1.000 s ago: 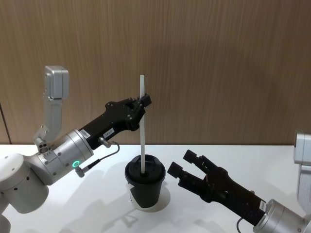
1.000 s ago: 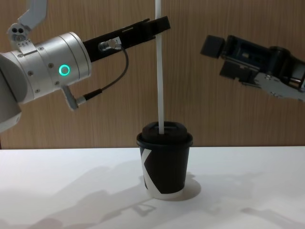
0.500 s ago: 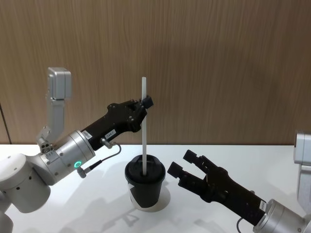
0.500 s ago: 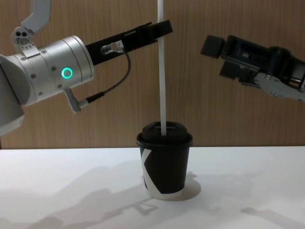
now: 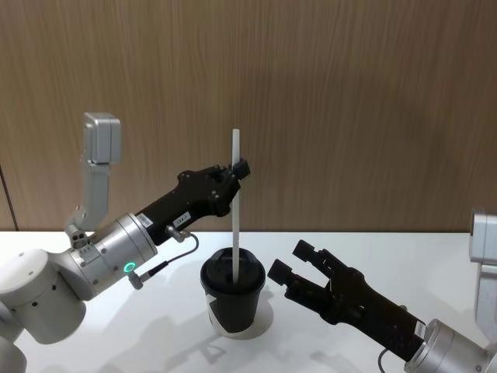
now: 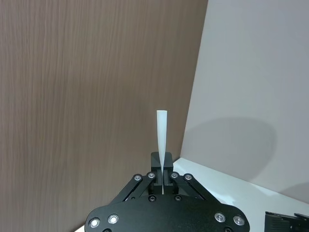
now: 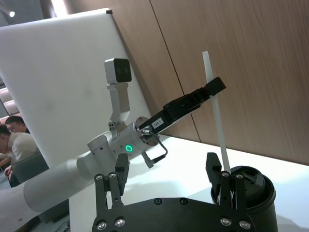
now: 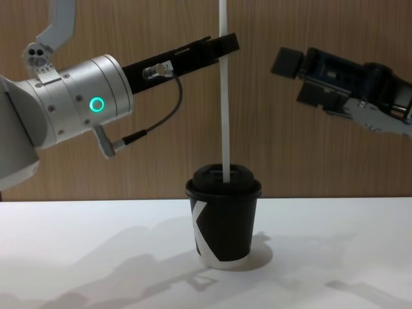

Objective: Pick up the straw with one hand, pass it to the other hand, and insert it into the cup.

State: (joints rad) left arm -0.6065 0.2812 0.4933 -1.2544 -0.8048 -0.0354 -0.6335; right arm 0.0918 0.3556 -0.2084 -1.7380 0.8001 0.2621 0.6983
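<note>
Straw (image 5: 235, 203) stands upright, lower end inside the domed lid of the black cup (image 5: 233, 301), which sits on the white table (image 5: 155, 334) near centre. Left gripper (image 5: 239, 169), the long black one on the green-lit silver cylinder, is clenched on the straw near its upper end, above the cup. Left wrist view shows the straw (image 6: 161, 140) pinched between the fingertips. Right gripper (image 5: 293, 264), blocky and black, hangs released just right of the cup, apart from it, holding nothing.
</note>
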